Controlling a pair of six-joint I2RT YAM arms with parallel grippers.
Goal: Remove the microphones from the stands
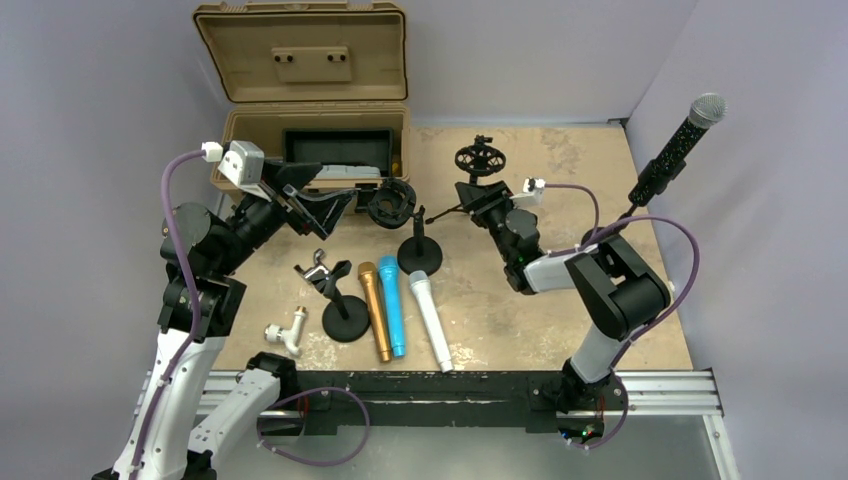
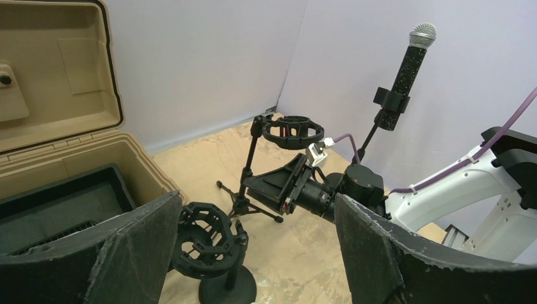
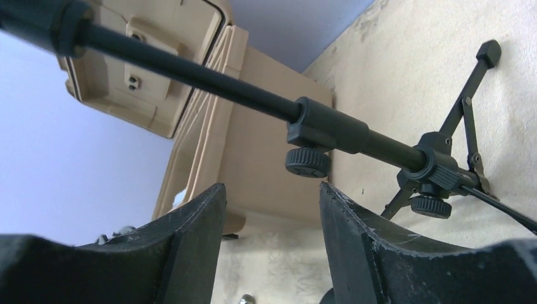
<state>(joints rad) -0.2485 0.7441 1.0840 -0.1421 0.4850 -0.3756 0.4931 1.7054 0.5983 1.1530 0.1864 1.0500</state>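
Note:
A black microphone (image 1: 683, 135) with a silver grille sits tilted in the clip of a tall stand (image 1: 632, 207) at the far right, behind my right arm. In the left wrist view the microphone (image 2: 410, 66) stands against the wall. My right gripper (image 1: 468, 198) is well left of it, low beside a tripod stand (image 1: 478, 160) that carries an empty shock mount. Its jaws (image 3: 272, 215) are open with nothing between them, just under the tripod's pole (image 3: 329, 130). My left gripper (image 1: 335, 205) hangs open and empty (image 2: 253, 253) by the case.
An open tan case (image 1: 300, 80) stands at the back left. A shock mount on a round-base stand (image 1: 392, 203) sits near my left gripper. Gold (image 1: 375, 310), blue (image 1: 393, 305) and white (image 1: 430, 320) microphones lie mid-table, beside a clip stand (image 1: 345, 318) and a white fitting (image 1: 285, 332).

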